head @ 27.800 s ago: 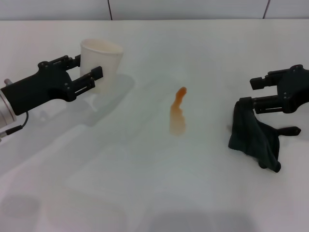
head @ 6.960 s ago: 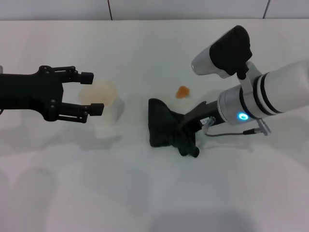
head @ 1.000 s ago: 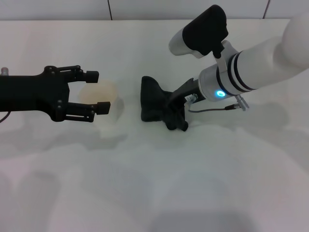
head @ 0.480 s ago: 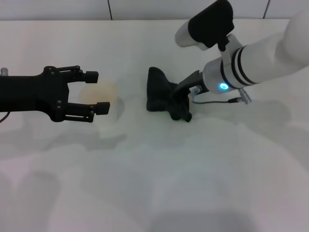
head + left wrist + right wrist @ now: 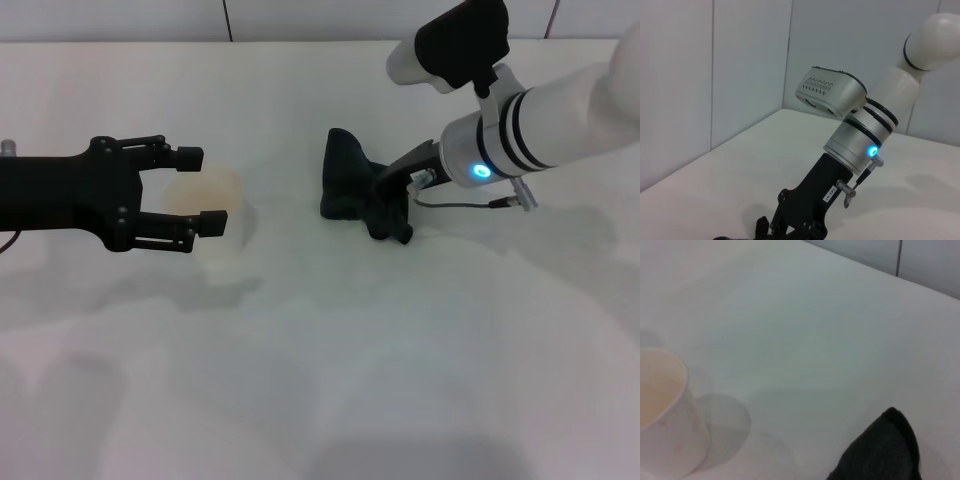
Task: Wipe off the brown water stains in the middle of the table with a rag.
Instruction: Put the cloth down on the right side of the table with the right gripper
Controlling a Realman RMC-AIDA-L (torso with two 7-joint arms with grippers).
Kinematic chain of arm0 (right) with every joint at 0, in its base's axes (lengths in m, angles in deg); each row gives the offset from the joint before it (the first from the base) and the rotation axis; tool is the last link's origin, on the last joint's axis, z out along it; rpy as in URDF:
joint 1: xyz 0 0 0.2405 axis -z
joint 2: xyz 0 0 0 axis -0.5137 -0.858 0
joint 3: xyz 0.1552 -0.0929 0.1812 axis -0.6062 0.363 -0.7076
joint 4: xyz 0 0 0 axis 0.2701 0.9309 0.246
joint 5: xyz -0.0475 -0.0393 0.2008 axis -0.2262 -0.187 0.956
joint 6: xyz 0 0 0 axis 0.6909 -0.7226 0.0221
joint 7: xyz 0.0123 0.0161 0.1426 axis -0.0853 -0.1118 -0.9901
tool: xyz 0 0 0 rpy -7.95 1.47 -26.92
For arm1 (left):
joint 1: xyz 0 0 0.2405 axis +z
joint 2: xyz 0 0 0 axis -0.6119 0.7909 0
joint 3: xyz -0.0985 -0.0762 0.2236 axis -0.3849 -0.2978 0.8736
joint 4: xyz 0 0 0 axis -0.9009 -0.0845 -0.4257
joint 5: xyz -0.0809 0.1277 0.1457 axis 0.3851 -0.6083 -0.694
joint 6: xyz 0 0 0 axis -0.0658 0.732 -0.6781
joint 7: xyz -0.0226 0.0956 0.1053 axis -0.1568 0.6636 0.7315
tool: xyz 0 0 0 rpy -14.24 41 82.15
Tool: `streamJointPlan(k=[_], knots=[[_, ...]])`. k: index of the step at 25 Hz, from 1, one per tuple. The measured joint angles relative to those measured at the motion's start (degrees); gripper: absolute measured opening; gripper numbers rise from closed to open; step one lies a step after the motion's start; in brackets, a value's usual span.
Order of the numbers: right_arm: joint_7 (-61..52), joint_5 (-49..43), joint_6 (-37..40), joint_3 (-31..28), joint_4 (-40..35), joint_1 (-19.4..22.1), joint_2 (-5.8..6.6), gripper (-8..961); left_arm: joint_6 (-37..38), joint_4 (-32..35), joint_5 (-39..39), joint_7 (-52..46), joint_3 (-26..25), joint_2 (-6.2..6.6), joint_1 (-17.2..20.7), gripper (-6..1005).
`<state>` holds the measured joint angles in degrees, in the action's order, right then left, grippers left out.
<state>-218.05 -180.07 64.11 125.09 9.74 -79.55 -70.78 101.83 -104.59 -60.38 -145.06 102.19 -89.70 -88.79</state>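
I see no brown on the big plain white table, so the wipe looks nearly done. My right gripper clamps the crumpled dark cloth rag mid-table toward the far edge. My left gripper, fingers spread, hovers above the white paper cup toward the left edge.

I saw a brightly and evenly lit scene, the light coming from above. The white table showed no hard glare, only soft grey shadows. A pale shadow lay under and just beside the left gripper, and another spread beneath the right arm, beyond the right gripper holding the rag. The head view was sharp, with the rag reading as a near-black mass with few visible folds. The left wrist view was clear, with a blue indicator glowing on the right arm. The right wrist view was soft and hazy, the paper cup blurred and casting a faint round shadow.
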Motion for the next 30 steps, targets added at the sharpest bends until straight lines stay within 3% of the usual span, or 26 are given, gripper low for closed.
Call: streamJointPlan(k=[10,19,30], knots=[[0.3,-0.2,1.1,-0.8,-1.1,0.9,0.14,72,0.0,0.0,0.0,0.0,0.0,0.05,0.0,888],[0.3,-0.2,7.7,2.3,-7.7,1.4,-0.29,72,-0.1,0.0,0.0,0.1,0.0,0.18,0.1,888],[-0.1,-2.1,14.3,2.3,-14.9,6.6,0.0,72,-0.3,-0.1,0.3,0.1,0.0,0.35,0.4,888]])
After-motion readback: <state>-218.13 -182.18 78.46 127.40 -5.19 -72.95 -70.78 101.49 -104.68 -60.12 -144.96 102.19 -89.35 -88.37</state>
